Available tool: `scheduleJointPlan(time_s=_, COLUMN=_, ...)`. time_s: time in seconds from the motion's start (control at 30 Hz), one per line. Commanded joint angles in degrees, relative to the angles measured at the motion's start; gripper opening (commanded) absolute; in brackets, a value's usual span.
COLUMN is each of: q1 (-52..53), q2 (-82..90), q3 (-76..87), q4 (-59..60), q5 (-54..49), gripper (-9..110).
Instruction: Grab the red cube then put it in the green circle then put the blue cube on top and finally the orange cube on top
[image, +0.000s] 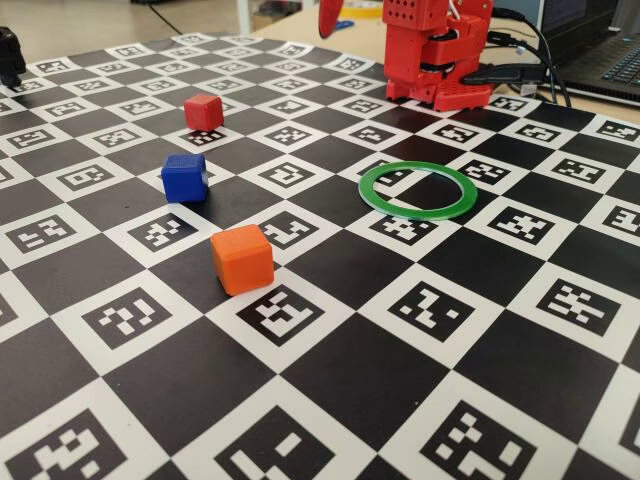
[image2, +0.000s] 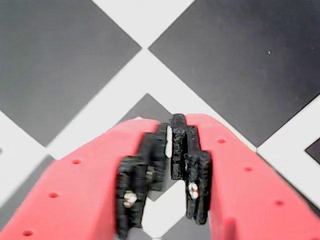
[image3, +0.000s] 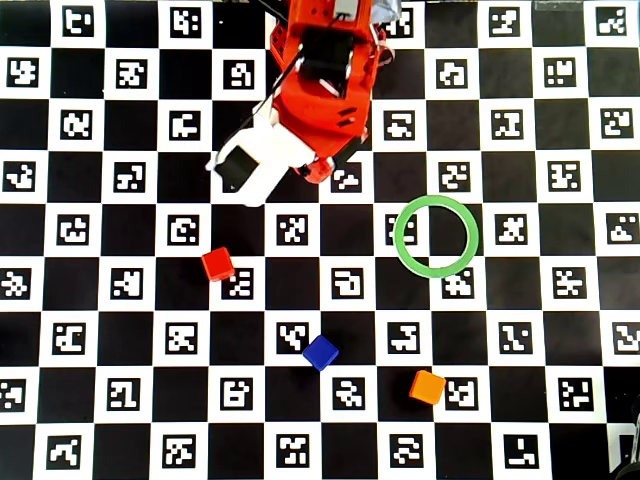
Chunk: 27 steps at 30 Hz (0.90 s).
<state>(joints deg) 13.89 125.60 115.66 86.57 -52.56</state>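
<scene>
Nothing stacked so far, all 3 cubes sit loose on the checkered tabletop (image: 330, 400), so the whole job is ahead. Taking the green circle (image: 419, 189) as our marker and reading the fixed view from the front: nearest the camera is the orange cube (image: 242, 259), well to the left of the ring and forward of it. A step back sits the blue cube (image: 185, 177), farther left of the ring, roughly level with it. Behind that, the red cube (image: 204, 112), left of the ring and beyond it, the first one due for pickup. The ring itself lies flat and empty, only board pattern showing through its middle; the overhead view agrees, with all 3 cubes clear of it. At the back, the red arm (image: 440, 50) is folded up behind the ring, well apart from every cube. In the wrist view the gripper (image2: 172, 122) has its jaws nearly together, just a thin slit between the black pads (image2: 192, 165), holding nothing, with bare board beneath. By my reckoning: 0 of 3 placements done, red first, then blue, then orange.
</scene>
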Motion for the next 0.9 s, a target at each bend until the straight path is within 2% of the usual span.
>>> scheduleJointPlan(time_s=0.0, q1=4.0, q2=-6.2, q3=-14.9, q4=3.0, q5=2.2, gripper=8)
scheduleJointPlan(time_s=0.23, q1=10.7, q2=-15.1, q3=-26.5, q4=6.1, q5=4.9, gripper=22)
scheduleJointPlan(time_s=0.5, q1=14.0, q2=-22.9, q3=-31.5, q4=5.3, q5=7.8, gripper=35)
scheduleJointPlan(time_s=0.87, q1=16.4, q2=-29.4, q3=-27.8, q4=-3.5, q5=5.9, gripper=38)
